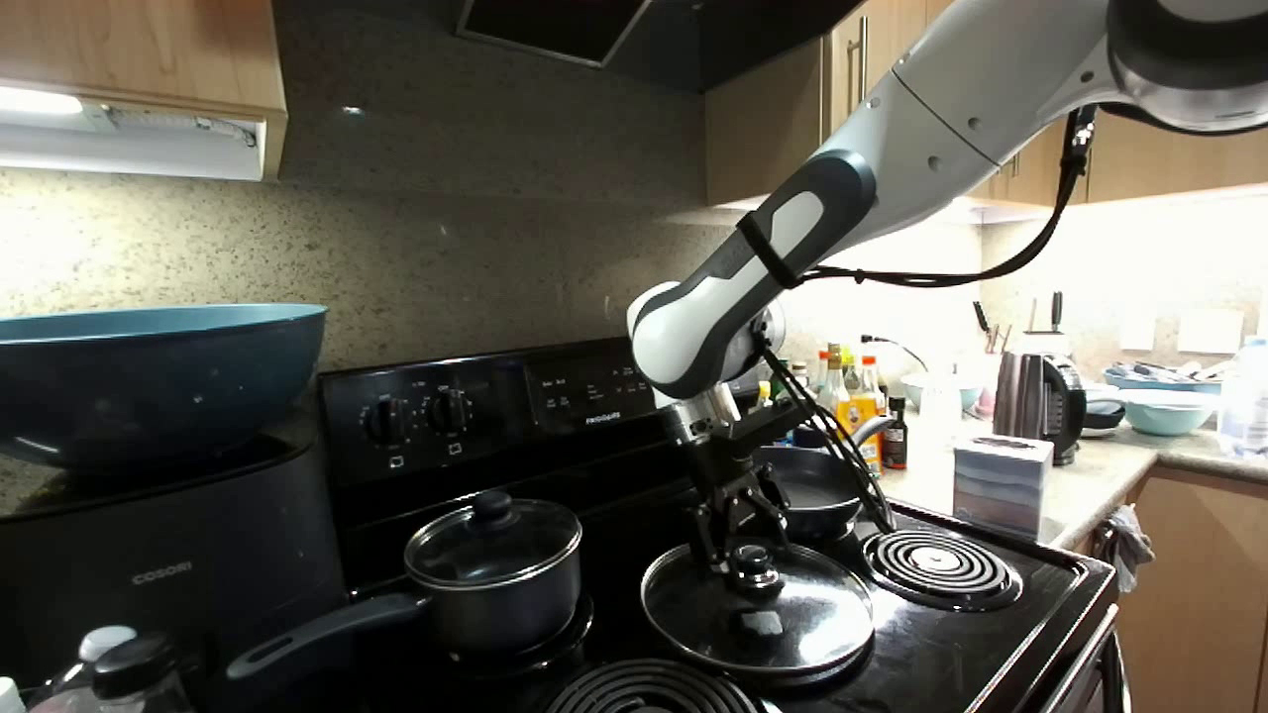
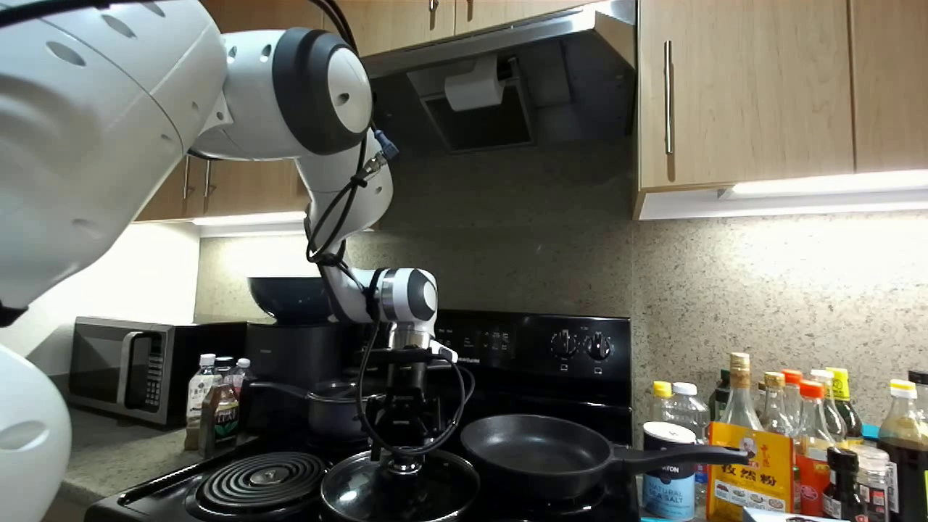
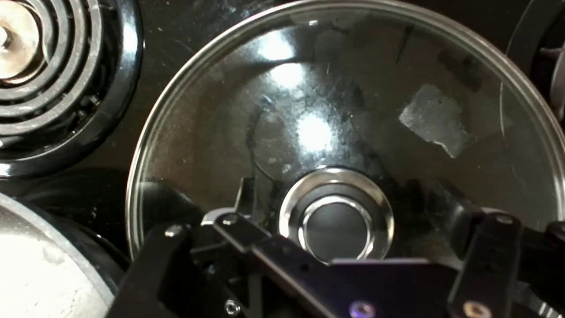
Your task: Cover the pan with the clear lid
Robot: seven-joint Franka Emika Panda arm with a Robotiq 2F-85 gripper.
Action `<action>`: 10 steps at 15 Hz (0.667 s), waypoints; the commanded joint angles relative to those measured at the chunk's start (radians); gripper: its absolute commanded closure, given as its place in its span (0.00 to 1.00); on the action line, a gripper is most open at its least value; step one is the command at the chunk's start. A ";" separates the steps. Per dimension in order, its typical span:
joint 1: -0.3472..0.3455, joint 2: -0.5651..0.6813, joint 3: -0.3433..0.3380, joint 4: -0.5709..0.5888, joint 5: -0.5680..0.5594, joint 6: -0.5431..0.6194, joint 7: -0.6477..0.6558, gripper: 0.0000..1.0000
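Both jaws of the gripper (image 1: 751,557) are spread wide, either side of the knob (image 3: 336,229) on the clear lid (image 1: 758,622), seen at lower centre in both exterior views; the pan (image 2: 536,448) is shown farther right in an exterior view.

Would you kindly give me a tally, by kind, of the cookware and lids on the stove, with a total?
Frying pan: 1, uncovered
Deep saucepan: 1
Glass lids: 2, the large clear lid and the smaller lid on the saucepan
Total: 4
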State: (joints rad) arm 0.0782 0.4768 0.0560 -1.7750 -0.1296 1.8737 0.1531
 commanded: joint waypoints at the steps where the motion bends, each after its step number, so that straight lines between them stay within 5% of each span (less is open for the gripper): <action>1: 0.021 0.039 -0.016 0.057 0.002 -0.018 0.005 0.33; 5: 0.030 0.040 -0.022 0.073 -0.002 -0.012 0.016 0.60; 10: 0.026 0.041 -0.022 0.084 0.012 -0.018 0.016 0.64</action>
State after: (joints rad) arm 0.0945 0.5074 0.0466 -1.7082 -0.1293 1.8699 0.1539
